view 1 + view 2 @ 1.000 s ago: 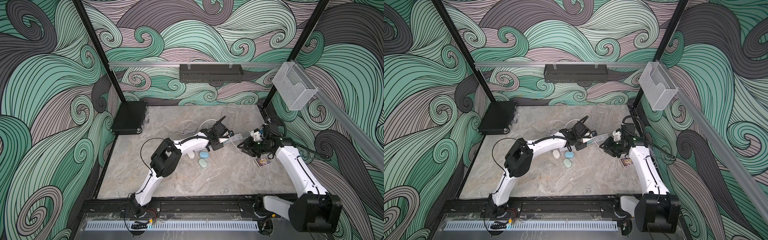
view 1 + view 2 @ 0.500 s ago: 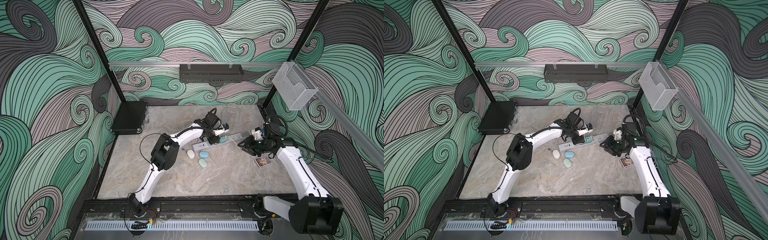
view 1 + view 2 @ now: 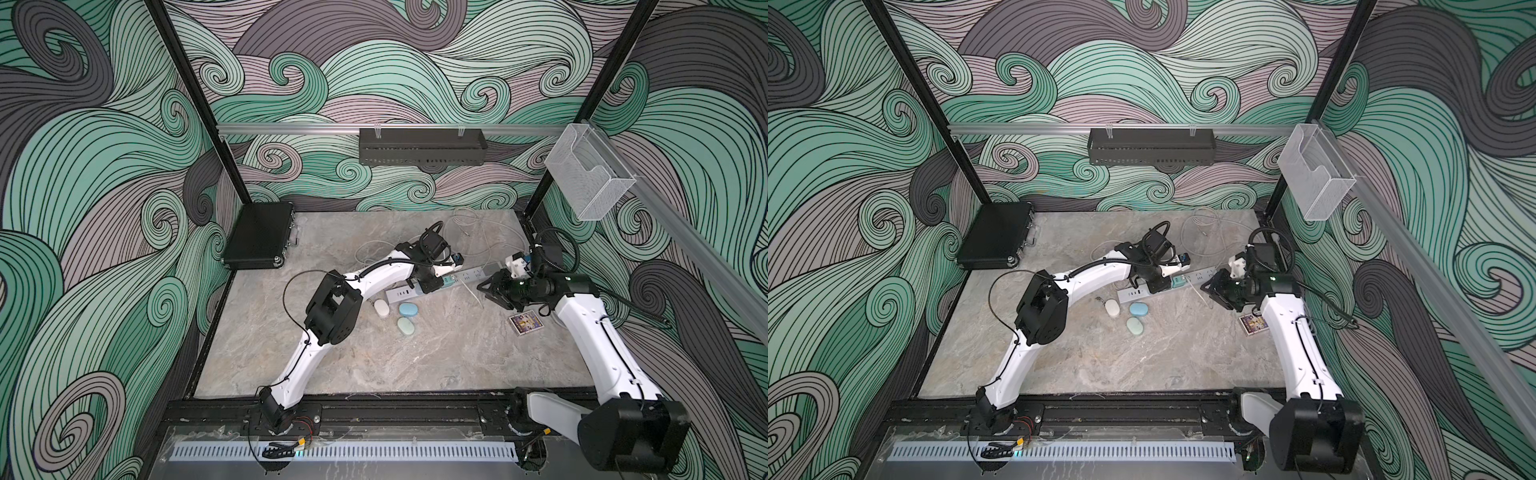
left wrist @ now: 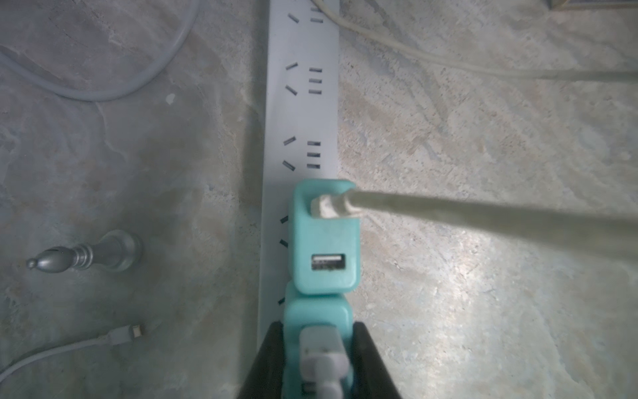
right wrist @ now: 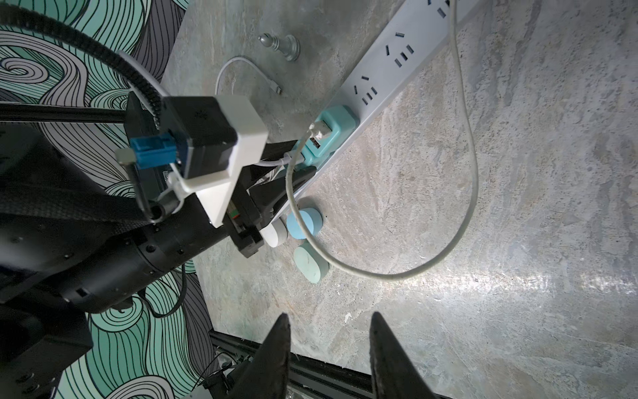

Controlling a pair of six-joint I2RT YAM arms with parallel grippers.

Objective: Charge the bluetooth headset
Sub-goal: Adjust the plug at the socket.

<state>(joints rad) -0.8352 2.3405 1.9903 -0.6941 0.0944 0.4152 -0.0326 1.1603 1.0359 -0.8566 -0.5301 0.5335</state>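
We've the left hand (image 4: 317, 345) clamped on a teal adapter (image 4: 316, 312) at the strip (image 4: 300, 103), prob. to plug it in; right hand (image 5: 329, 316) apart & empty; headset cases (image 3: 407, 309) on the surface (image 3: 415, 365) beside it.

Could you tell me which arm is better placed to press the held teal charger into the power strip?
Left. The left gripper is shut on the teal charger, directly over the power strip beside the plugged-in charger. The right gripper is open, empty and away from the strip.
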